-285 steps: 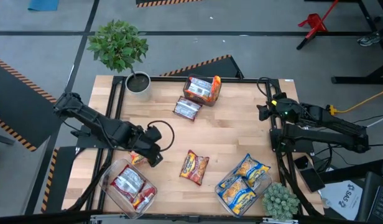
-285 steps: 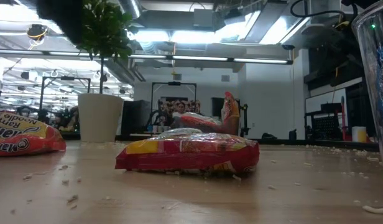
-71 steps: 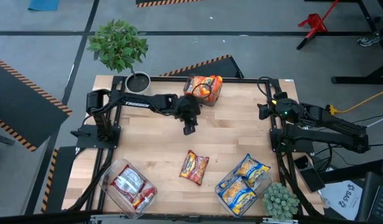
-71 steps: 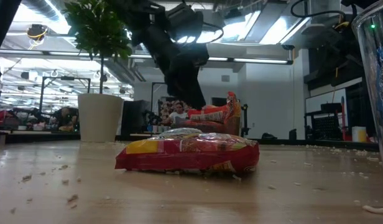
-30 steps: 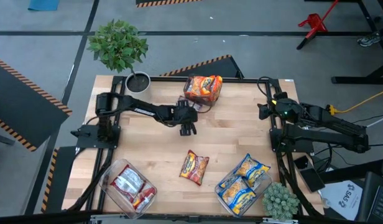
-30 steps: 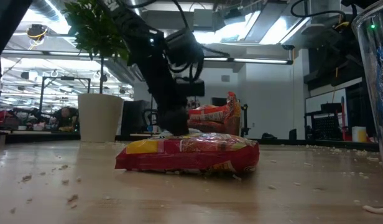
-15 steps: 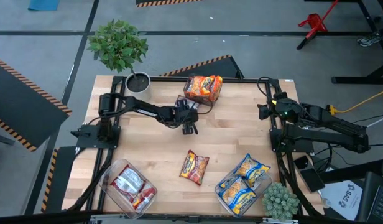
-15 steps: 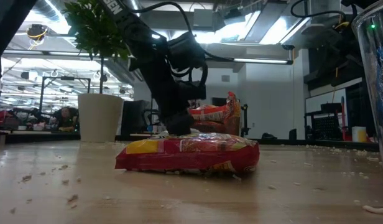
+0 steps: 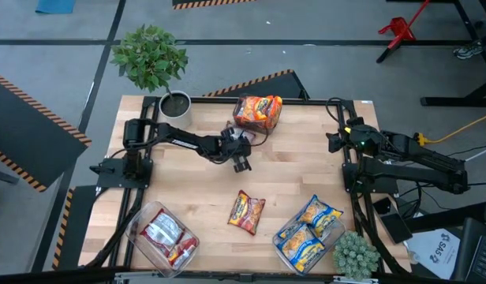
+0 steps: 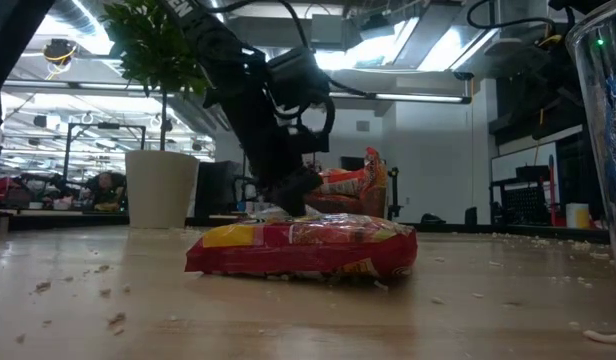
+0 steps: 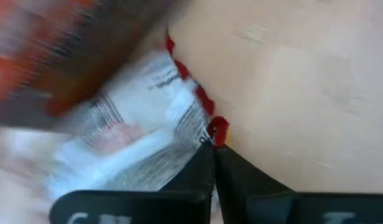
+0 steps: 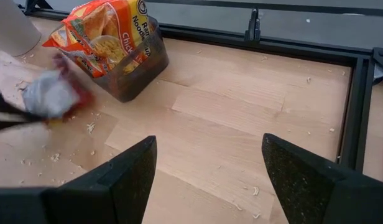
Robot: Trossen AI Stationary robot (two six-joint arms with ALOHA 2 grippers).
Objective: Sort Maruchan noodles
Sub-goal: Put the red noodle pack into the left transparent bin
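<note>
Left gripper (image 9: pixel 241 164) pinched tight on the corner of a silver-white-and-red packet (image 11: pixel 126 134), mid-worktop toward the far edge.

The fingers (image 11: pixel 207 171) meet on the packet's red crimped corner, the rest of it lying beyond their tips; from above the arm mostly hides it. Just past it, at the far edge, a clear bin (image 9: pixel 259 118) holds orange packets (image 9: pixel 257 106). A red-and-yellow packet (image 9: pixel 247 211) lies loose nearer the front edge, between the front-corner bins. The right gripper (image 12: pixel 207 180) waits at the right edge, fingers spread wide, holding nothing.
</note>
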